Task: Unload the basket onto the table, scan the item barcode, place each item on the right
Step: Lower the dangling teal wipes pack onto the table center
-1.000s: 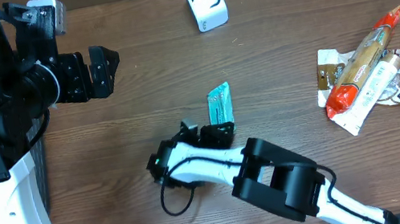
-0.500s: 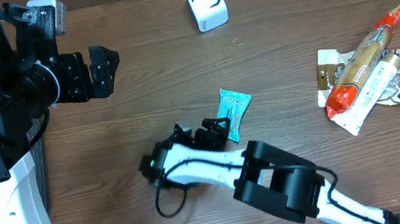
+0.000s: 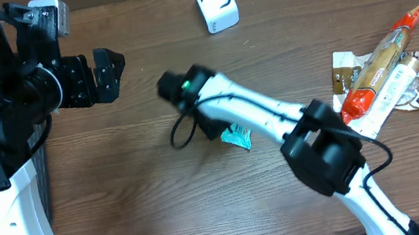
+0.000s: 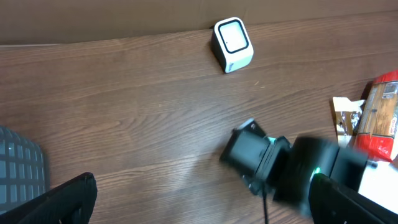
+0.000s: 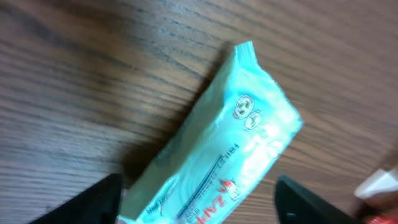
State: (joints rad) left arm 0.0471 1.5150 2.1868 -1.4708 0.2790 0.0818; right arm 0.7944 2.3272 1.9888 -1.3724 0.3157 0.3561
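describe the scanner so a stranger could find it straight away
Look along the far edge of the wooden table, near its middle. The scanner stands there alone: a small white box with rounded corners and a dark-outlined window, unlike the colourful packets heaped at the right.

You are looking down at a mint-green packet (image 5: 217, 143) lying slantwise on the wooden table (image 5: 93, 74), its crimped end pointing up and right. The right gripper (image 5: 199, 200) is holding its dark fingers (image 5: 84, 200) spread wide, the packet's lower part lying between them. A red and white thing (image 5: 379, 183) is peeking in at the right edge.
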